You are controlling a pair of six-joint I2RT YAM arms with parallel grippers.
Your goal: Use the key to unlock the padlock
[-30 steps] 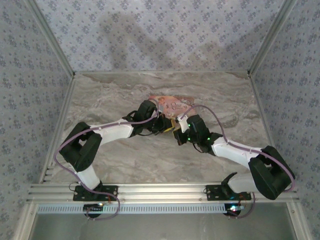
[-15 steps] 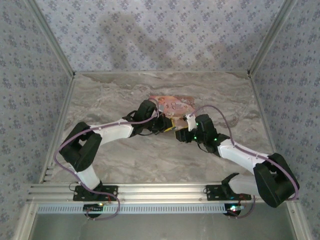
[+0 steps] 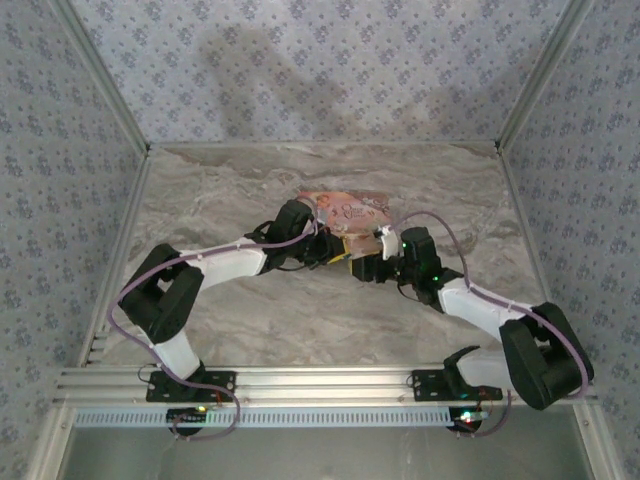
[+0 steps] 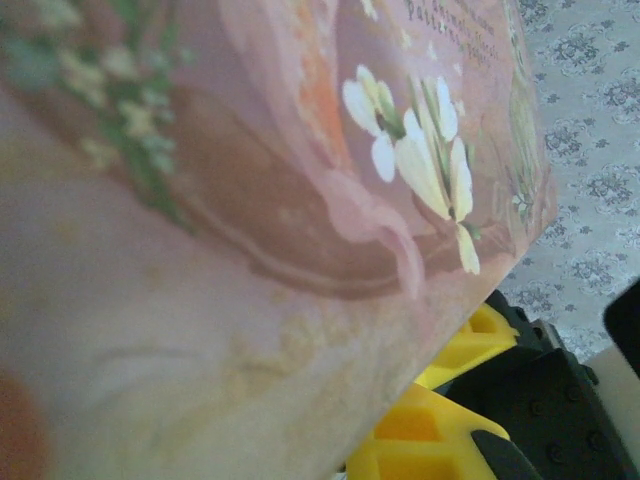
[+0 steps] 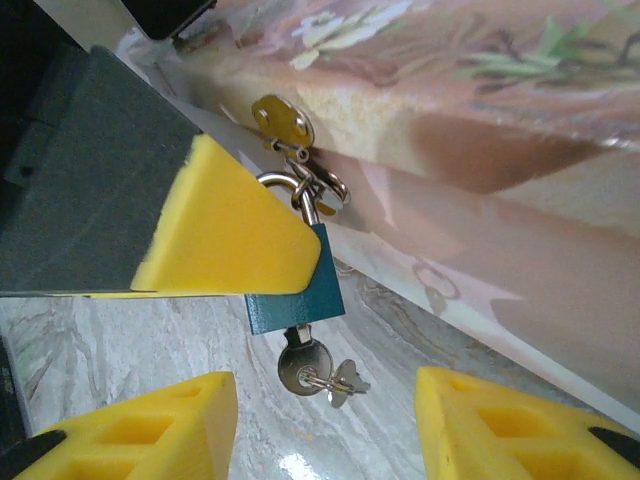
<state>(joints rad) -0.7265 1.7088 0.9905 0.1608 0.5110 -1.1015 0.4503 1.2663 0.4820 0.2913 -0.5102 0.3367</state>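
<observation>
The right claw [image 5: 325,425] stands half open with nothing in it, its two yellow fingertips [image 5: 170,420] at the bottom corners of the right wrist view. In the gap just above them hangs the key [image 5: 303,365], pushed into the underside of the padlock [image 5: 298,288]. A second small key [image 5: 342,380] dangles from its ring.

The padlock, a little blue one, sits in the middle of that frame, above the marble counter [image 5: 110,345]. Its metal shackle [image 5: 300,195] is closed and hooked into a small clasp just below a round brass fitting [image 5: 282,118] on the edge of the pink box [image 5: 480,150]. The box runs across the upper right of the frame, with its flower print showing.

From the left a broad yellow-tipped finger [image 5: 220,235] of the left claw [image 3: 336,250] reaches in and covers the padlock's upper left corner. It lies right against the padlock, and that claw is nearly shut, but I can't tell whether it truly grips anything. In the left wrist view the box's printed face is pressed up close and blurred.

From above, the two arms bend inward and meet at the centre of the counter, at the box's near edge. The box lies just past centre towards the top. Patterned wallpaper [image 3: 300,70] rises behind.
</observation>
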